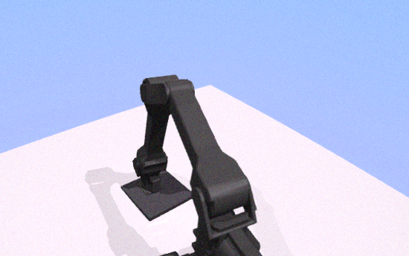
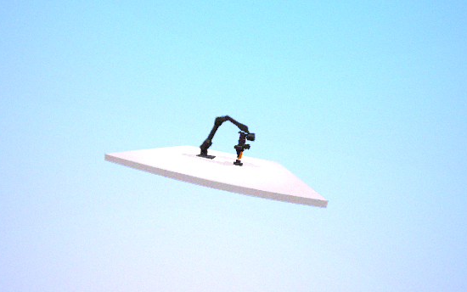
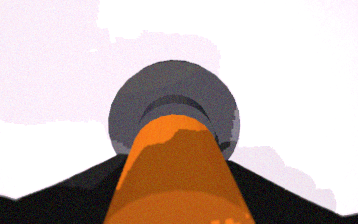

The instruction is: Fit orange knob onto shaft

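Pincer clamped on the orange knob; its dark fingers fill the lower corners of the wrist view. Knob hangs nose-down over the round pedestal, centre frame, its lower end covering the pedestal's middle. Shaft not visible: hidden behind the knob. Cannot tell whether the knob is already partly over it.

Risks, as judged:
- Flat sides out of line. The hole is underneath and out of sight, so a downward push could jam the knob on the shaft tip instead of sliding on.
- Forcing against a jam could twist the knob in the grip or tilt it off vertical.
- Letting go before it seats leaves the knob perched high and liable to topple.
- Knob looks slightly toward the lower right of the pedestal's centre in the wrist view; could be camera angle, could be real offset.

Room:
- Exterior view, centre: arm arches over from its base plate, knob just above the pedestal.
- Pedestal sits well in from every edge of the white surface; nothing else stands near it.
- Top view: only arm links and base plate show; the work point is cut off at the bottom edge.
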`<state>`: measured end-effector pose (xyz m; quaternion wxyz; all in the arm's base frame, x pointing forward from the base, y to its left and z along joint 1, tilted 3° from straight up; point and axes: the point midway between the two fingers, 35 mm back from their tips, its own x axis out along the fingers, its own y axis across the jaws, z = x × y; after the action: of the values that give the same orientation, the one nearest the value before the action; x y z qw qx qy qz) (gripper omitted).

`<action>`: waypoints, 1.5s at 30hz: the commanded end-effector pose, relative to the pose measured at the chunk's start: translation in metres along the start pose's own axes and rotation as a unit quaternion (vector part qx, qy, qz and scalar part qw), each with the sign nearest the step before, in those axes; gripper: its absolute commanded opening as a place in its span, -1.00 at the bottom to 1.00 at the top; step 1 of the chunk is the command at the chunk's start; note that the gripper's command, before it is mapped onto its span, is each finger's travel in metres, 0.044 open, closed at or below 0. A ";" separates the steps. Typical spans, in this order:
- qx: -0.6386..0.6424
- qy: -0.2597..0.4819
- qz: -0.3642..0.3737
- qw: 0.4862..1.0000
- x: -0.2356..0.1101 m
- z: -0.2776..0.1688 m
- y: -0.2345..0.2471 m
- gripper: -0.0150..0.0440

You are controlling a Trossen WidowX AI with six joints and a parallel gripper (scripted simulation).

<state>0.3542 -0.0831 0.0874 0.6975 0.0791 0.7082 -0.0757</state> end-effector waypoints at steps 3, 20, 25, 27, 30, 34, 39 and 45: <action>-0.002 -0.002 -0.001 1.000 0.000 0.001 0.000 -0.49; 0.035 -0.002 -0.001 0.999 -0.008 0.001 -0.002 -0.49; 0.048 -0.002 -0.001 0.999 -0.004 0.000 -0.001 -0.49; 0.048 -0.002 -0.001 0.999 -0.003 0.000 -0.001 -0.49; 0.048 -0.002 -0.001 0.999 -0.003 0.001 -0.001 -0.49; 0.048 -0.002 -0.001 0.999 -0.004 0.001 0.000 -0.49; 0.048 -0.002 -0.001 0.999 -0.001 0.001 -0.001 -0.49; 0.048 -0.002 -0.001 0.999 0.002 0.001 -0.001 -0.49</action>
<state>0.3540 -0.0834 0.0865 0.6931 0.1109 0.7040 -0.1079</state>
